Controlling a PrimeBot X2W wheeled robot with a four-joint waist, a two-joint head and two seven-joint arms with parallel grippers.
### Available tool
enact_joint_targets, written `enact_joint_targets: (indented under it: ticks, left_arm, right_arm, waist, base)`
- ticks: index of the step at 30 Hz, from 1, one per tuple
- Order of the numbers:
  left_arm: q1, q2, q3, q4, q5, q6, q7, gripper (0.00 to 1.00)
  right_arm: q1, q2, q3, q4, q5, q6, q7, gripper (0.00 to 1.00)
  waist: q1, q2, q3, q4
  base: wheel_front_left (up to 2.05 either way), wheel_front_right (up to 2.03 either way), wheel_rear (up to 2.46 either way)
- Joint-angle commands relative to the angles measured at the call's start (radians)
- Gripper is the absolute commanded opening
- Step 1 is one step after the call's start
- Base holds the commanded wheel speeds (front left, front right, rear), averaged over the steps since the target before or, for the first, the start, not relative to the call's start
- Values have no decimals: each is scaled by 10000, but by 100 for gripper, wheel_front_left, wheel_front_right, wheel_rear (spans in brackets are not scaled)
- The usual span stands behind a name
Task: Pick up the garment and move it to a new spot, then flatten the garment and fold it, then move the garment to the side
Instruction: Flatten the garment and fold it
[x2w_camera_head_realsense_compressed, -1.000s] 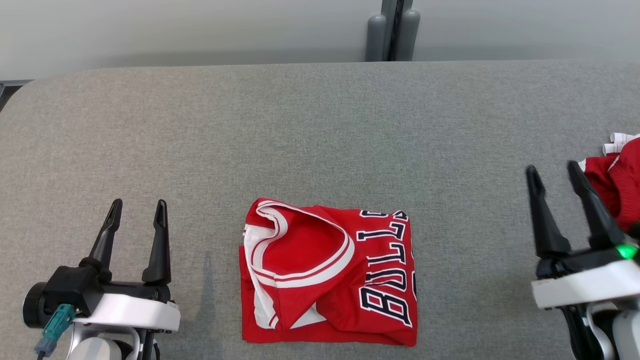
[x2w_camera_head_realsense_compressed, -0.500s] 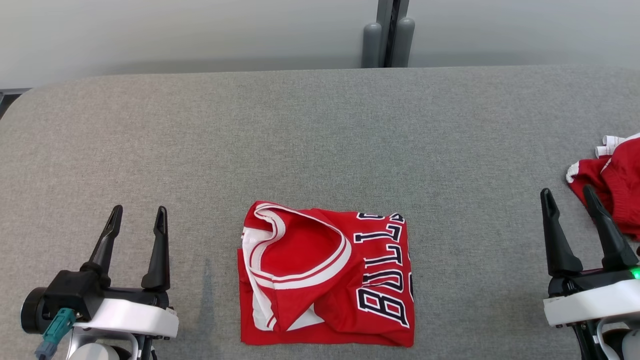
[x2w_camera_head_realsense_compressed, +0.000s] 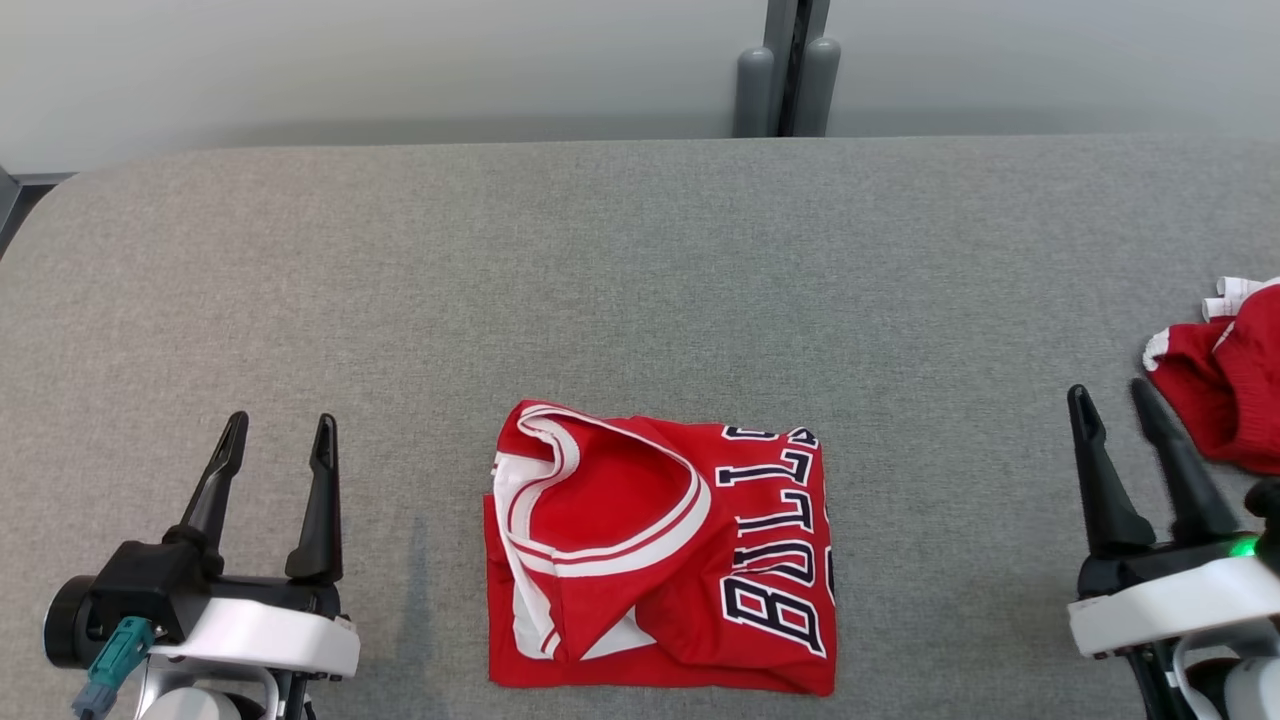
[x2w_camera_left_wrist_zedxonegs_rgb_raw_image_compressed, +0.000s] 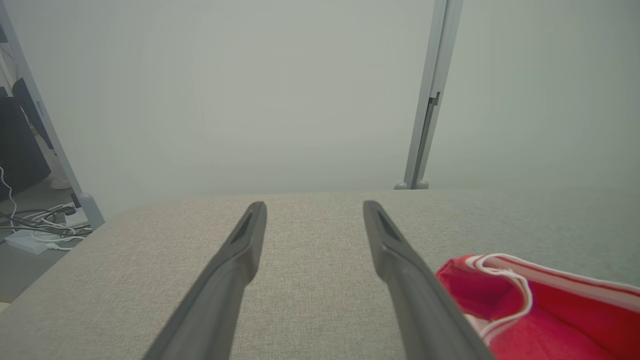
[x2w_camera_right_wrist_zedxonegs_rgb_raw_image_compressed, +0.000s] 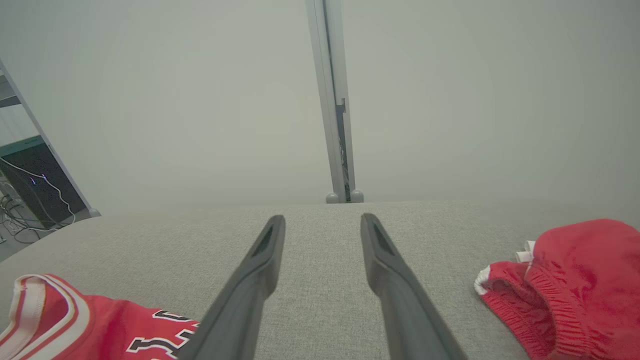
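Though nearly square, the folded jersey (x2w_camera_head_realsense_compressed: 745, 560) points its collar (x2w_camera_head_realsense_compressed: 697, 497) leftward.

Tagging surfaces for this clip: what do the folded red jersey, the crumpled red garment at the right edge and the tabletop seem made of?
Folded red jersey: thin, smooth, synthetic-looking knit, perhaps polyester; soft folds, white trim bands.
Crumpled red garment: similar cloth, gathered elastic-looking hem.
Tabletop: matte grey woven covering, flecked texture, probably upholstery fabric.
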Motion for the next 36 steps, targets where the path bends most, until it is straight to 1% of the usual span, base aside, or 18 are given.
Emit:
enact_joint_targets:
  ticks: [1,5,8,11,13,16,19,25,31,32,35,36]
  left_arm:
    - [-65,70,-18,-39,-44,56,-11,100]
    - [-320,21,-80,-27,-77,46,-28,100]
    - [-502,-21,-132,14,-82,29,-55,100]
    - [-626,-52,-177,54,-82,-24,-92,100]
    - [-746,-84,-220,93,-75,-61,-121,100]
    - [-837,-141,-260,184,-91,-83,-152,100]
    - [-887,-174,-256,260,-76,-71,-163,100]
    - [-926,-216,-179,352,-64,-72,-206,100]
    - [-969,-310,-158,416,-40,-124,-212,100]
    - [-986,-338,-137,381,-15,-148,-216,100]
    - [-939,-375,-106,358,17,-174,-218,100]
    - [-939,-375,-106,358,17,-174,-218,100]
  right_arm:
    - [-117,12,63,113,31,24,46,0]
    - [-437,36,790,442,26,24,108,0]
    - [-855,116,1760,883,131,24,74,0]
    - [-1402,219,2968,1517,338,23,1,0]
    - [-1737,290,3764,2006,538,23,-49,0]
    - [-2148,364,4628,2839,847,23,-164,0]
    - [-2408,376,5186,3502,1143,23,-395,0]
    - [-2954,401,6212,4354,1500,23,-620,0]
    - [-3450,595,7423,5140,1998,23,-616,0]
    - [-3594,698,7768,5424,2164,23,-661,0]
    - [-3807,816,8185,5830,2438,23,-740,0]
    - [-3807,816,8185,5830,2438,23,-740,0]
  waist:
    - [0,-1,30,46]
    - [0,-1,207,203]
    - [0,-1,360,316]
    - [0,-1,492,425]
    - [0,-1,582,515]
    - [0,-1,656,695]
    - [0,-1,691,877]
    - [0,-1,730,1031]
    - [0,-1,675,1119]
    - [0,-1,673,1124]
    - [0,-1,669,1099]
    - [0,-1,669,1099]
  base:
    - [0,0,0]
    - [0,0,0]
    - [0,0,0]
    - [0,0,0]
    - [0,0,0]
    - [0,0,0]
    - [0,0,0]
    - [0,0,0]
    - [0,0,0]
    - [0,0,0]
    - [0,0,0]
    - [0,0,0]
